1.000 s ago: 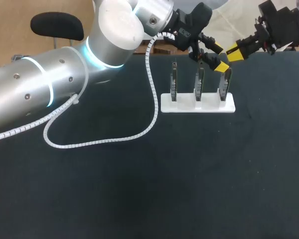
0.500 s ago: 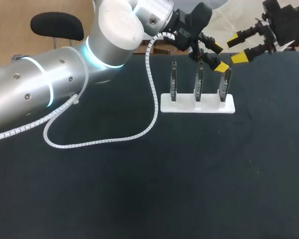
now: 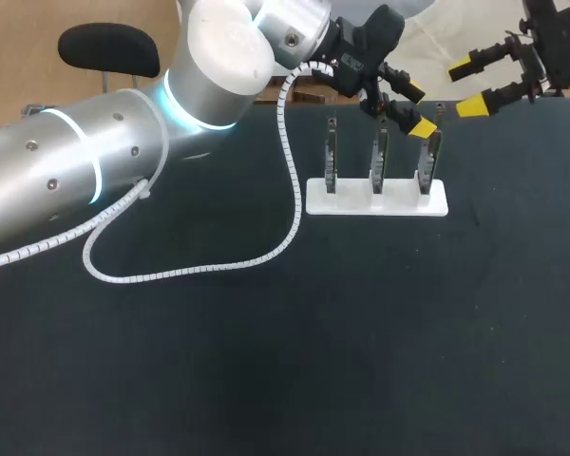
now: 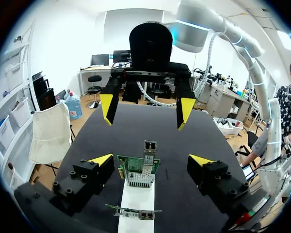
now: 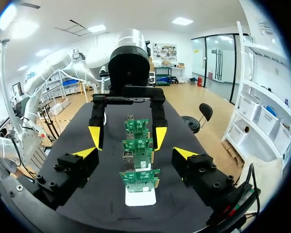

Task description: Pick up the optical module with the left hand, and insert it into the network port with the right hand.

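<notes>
A white stand holds three upright green network cards. The silver optical module sticks out of the port on the rightmost card. In the left wrist view the module sits on the farthest card. My left gripper is open beside that card's top, and its fingers stand well apart from the card. My right gripper is open and holds nothing, to the right of the module and clear of it. In the right wrist view the row of cards stands ahead of its gripper.
A white spiral cable from my left arm loops over the black tabletop. The stand runs on under the left gripper with another card on it. My left gripper faces the right wrist camera across the cards.
My right gripper has opened, let go of the optical module and drawn back to the right. The module stays in the rightmost card. The left arm has not moved.
</notes>
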### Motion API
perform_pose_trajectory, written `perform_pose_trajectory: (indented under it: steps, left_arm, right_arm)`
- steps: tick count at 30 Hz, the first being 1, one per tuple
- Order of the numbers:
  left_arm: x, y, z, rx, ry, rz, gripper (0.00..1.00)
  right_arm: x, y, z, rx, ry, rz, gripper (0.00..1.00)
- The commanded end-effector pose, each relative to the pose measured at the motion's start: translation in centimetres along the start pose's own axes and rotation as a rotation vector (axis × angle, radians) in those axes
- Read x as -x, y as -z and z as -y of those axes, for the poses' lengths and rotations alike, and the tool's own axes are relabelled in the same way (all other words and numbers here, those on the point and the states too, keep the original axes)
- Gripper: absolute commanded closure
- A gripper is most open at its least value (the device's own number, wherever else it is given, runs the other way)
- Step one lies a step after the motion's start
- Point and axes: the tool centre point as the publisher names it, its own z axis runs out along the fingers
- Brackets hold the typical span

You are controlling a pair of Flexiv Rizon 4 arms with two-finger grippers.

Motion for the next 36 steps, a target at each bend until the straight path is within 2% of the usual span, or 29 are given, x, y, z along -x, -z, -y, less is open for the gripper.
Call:
perform_pose_trajectory:
  steps: [1,15,16,18,36]
  left_arm:
    - [-0.1,0.0,0.2,0.004,-0.002,0.004,0.00]
    - [-0.1,0.0,0.2,0.004,-0.002,0.004,0.00]
    - [-0.1,0.0,0.2,0.004,-0.002,0.004,0.00]
    - [-0.1,0.0,0.2,0.004,-0.002,0.004,0.00]
    - [-0.1,0.0,0.2,0.004,-0.002,0.004,0.00]
  right_arm:
    - [-0.1,0.3,-0.7,-0.028,0.000,0.000,0.00]
    - [0.1,0.8,-1.1,-0.044,0.000,0.006,0.00]
    - [0.1,0.8,-1.1,-0.044,0.002,0.006,0.54]
    - [0.1,0.8,-1.2,-0.044,0.008,0.010,1.00]
    - [1.5,-0.1,-0.9,-0.022,0.046,0.023,1.00]
